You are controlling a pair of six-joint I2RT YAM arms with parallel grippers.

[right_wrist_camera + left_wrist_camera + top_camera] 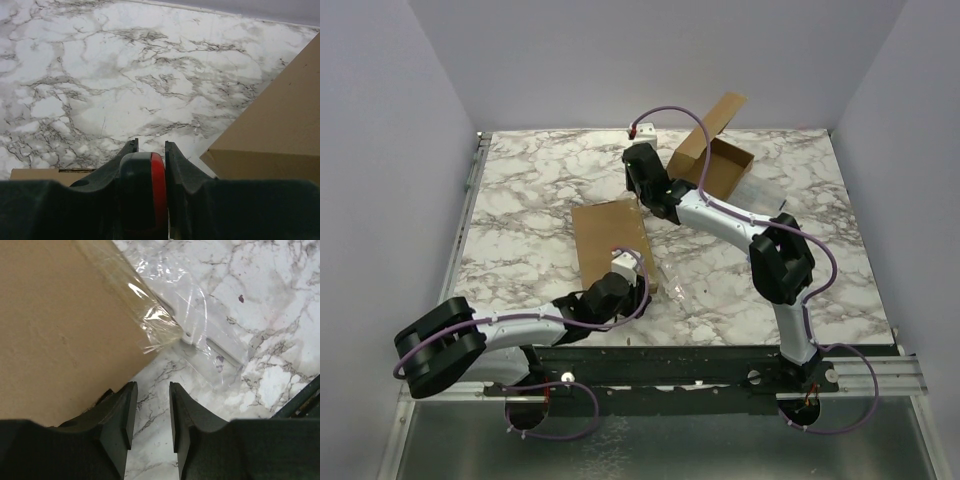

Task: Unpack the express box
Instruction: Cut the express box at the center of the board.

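Note:
The open brown express box point(720, 160) stands at the back right with its flap raised, and its side shows in the right wrist view point(280, 130). My right gripper point(640, 160) is left of it, above the table, shut on a black and red object point(150, 190). A closed cardboard box point(610, 240) lies mid-table. A clear plastic bag point(200, 335) with something white inside lies against the cardboard's right edge. My left gripper point(152, 387) is open and empty, low over the marble at the cardboard's point(60, 325) near corner.
The clear bag also shows in the top view point(665, 270), right of the closed cardboard box. More clear plastic lies right of the open box point(765, 190). The marble table point(530, 200) has walls on three sides. A cardboard edge shows under my right gripper point(45, 174).

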